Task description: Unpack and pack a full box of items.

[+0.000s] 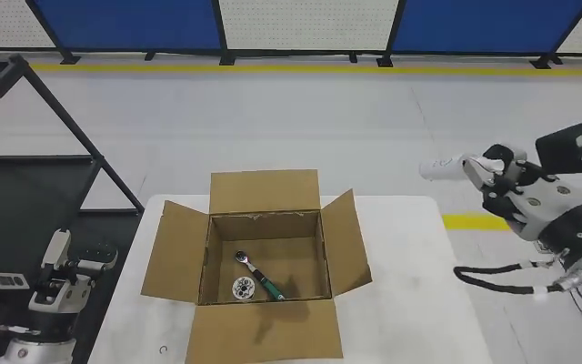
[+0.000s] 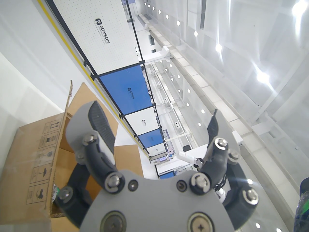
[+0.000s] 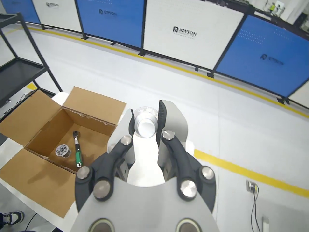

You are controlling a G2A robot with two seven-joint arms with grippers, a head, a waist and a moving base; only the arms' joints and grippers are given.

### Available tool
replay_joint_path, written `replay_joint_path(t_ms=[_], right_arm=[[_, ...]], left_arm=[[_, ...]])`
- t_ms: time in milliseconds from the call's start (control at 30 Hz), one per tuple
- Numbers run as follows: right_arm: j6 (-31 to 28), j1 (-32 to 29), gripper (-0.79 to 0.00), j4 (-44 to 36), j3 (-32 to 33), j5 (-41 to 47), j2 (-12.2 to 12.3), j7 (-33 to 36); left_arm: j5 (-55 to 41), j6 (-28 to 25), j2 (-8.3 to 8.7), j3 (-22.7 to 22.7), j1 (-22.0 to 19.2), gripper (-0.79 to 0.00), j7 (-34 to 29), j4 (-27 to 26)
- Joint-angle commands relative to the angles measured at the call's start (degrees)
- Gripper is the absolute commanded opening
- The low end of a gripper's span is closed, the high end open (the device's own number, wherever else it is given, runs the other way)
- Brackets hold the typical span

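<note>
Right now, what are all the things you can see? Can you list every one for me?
box: one, brown cardboard, flaps open, middle of the table
wrench: one, silver with a green handle, lying inside the box
round part: one, silvery, inside the box beside the wrench
cylinder: one, whitish silver, held out past the table's right side
table: one, white, under the box
rack: one, black, left of the table
wall panels: several, blue and white, at the back
floor line: yellow, along the panels
left gripper: one, grey and black, open, by the table's left side
right gripper: one, grey and black, shut on the cylinder
</note>
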Motion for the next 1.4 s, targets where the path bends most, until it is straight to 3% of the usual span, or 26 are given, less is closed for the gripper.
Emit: replay_joint_path(t_ms=[0, 100, 567, 767, 1167, 1367], right_arm=[[0.0, -2.9, -0.785, 0.0, 3.7, -1.6, 0.4, 1.1], [0.4, -6.7, -0.785, 0.0, 6.2, -4.6, 0.7, 3.0], [0.4, -7.2, -0.785, 0.4, 6.0, -4.5, 0.7, 2.0], [1.0, -10.5, -0.785, 7.8, 1.8, -10.6, 1.1, -1.2], [4.8, -19.0, -0.785, 21.9, 1.4, -12.9, 1.4, -7.1], [6.6, -20.2, -0.785, 27.0, -0.9, -13.8, 1.3, -12.2]], left_arm=[[0.0, 0.0, 0.0, 0.0, 0.0, 0.0, 0.0, 0.0], [0.0, 0.0, 0.0, 0.0, 0.0, 0.0, 0.0, 0.0], [0.0, 0.0, 0.0, 0.0, 0.0, 0.0, 0.0, 0.0], [0.0, 0.0, 0.0, 0.0, 0.0, 0.0, 0.0, 0.0], [0.0, 0.0, 0.0, 0.0, 0.0, 0.0, 0.0, 0.0], [0.0, 0.0, 0.0, 0.0, 0.0, 0.0, 0.0, 0.0]])
